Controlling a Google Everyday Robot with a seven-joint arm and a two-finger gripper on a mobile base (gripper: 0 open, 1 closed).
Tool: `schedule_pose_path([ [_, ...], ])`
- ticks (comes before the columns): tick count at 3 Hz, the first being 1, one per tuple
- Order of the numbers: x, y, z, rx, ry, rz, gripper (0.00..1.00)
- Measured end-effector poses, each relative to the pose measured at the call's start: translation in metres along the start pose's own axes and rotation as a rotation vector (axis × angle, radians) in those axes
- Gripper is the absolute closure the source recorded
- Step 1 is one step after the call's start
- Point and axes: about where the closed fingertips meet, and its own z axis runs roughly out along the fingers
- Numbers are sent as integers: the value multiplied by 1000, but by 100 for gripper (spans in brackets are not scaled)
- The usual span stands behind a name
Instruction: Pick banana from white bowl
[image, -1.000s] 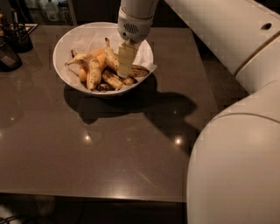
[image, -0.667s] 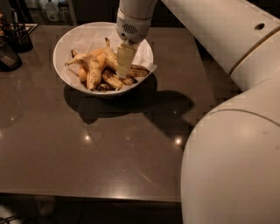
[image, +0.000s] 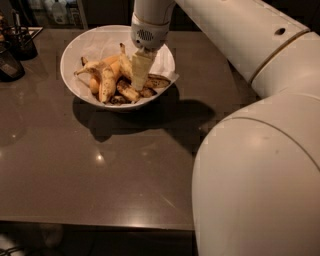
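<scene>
The white bowl (image: 75, 75) stands at the back left of the dark table, lined with white paper and holding several bananas. The banana (image: 125, 62) is long and brown-speckled, its stem pointing up at the back and its darker lower part running under the gripper. My gripper (image: 140, 75) reaches straight down into the bowl's middle, right against this banana on its right side. A shorter, paler banana (image: 104, 80) lies to the left, and small dark ones (image: 157, 80) lie to the right.
A dark cup with utensils (image: 21, 42) and another dark object (image: 7, 64) stand at the table's far left. My large white arm (image: 260, 165) fills the right foreground. The table's front edge (image: 100, 224) runs along the bottom.
The gripper has stayed down in the bowl at the same spot. The big arm link in the foreground has shifted slightly left. The bananas have not visibly moved.
</scene>
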Motion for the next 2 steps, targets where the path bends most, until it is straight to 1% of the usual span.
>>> schedule_pose_path([
  [1,1,-6,6,22,13,17,57],
  [2,-1,-7,7,27,5,15,81],
])
